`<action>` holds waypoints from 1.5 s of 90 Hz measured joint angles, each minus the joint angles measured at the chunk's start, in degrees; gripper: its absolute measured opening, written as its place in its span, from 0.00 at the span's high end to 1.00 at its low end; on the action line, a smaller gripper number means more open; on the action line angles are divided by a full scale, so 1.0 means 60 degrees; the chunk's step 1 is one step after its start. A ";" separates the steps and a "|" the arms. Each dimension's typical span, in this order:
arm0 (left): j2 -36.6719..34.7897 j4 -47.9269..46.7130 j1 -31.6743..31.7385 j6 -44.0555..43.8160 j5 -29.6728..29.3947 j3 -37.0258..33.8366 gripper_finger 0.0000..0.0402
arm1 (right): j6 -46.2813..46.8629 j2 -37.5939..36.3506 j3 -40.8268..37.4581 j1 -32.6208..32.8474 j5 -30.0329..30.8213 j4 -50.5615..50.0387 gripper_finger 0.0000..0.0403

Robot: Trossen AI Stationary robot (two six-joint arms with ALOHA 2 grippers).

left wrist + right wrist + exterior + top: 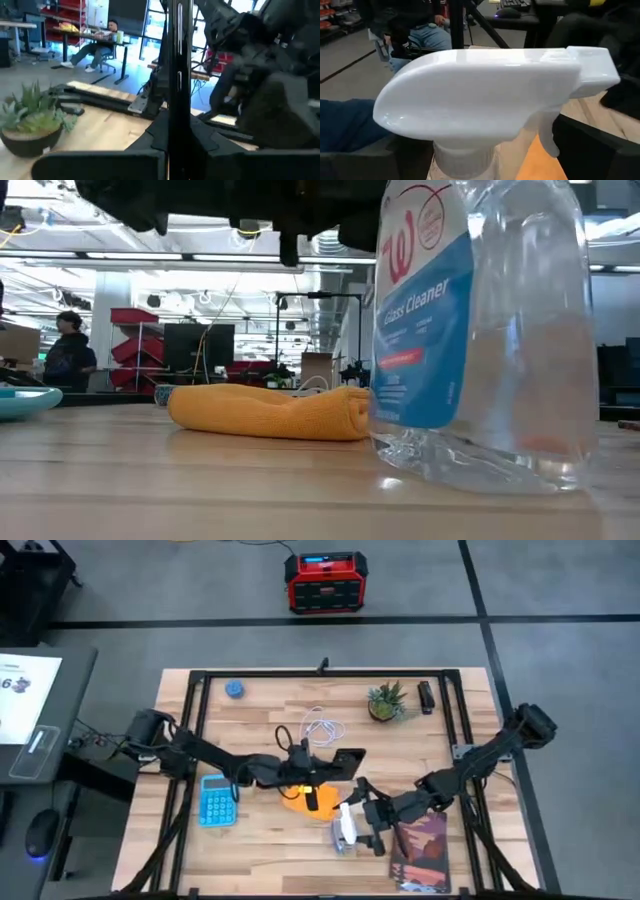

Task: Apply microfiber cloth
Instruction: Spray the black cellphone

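the microfiber cloth (296, 801) is lying folded on the wooden table (270, 850), near its middle, just beside the glass cleaner bottle (345, 828). the left gripper (312, 783) is hovering above the cloth, holding a black smartphone (335, 762) edge-up between its fingers. the right gripper (366, 825) is clamping the bottle, beside a dark reddish book (424, 850). a blue calculator (216, 800) is sitting left of the cloth.

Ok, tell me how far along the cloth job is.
Done: the glass cleaner bottle stands on the table, the right end effector around its neck. In hand: the left end effector holds the black smartphone above the table. Left: the microfiber cloth lies folded and untouched, so wiping has not started.
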 joint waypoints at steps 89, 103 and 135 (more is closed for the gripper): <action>-0.0817 -0.1650 -0.0634 0.0011 -0.0820 -0.0033 0.97 | 0.0740 -0.0055 -0.0001 0.0250 0.1263 -0.0602 0.37; -0.0817 -0.2614 -0.0647 -0.0419 -0.0858 -0.0036 0.97 | 0.0794 -0.0328 -0.0001 0.0256 0.0318 -0.1050 0.33; -0.0817 -0.3860 -0.1083 -0.0774 -0.1710 -0.0040 0.97 | 0.1666 -0.1546 -0.0001 0.0261 0.0224 -0.3698 0.33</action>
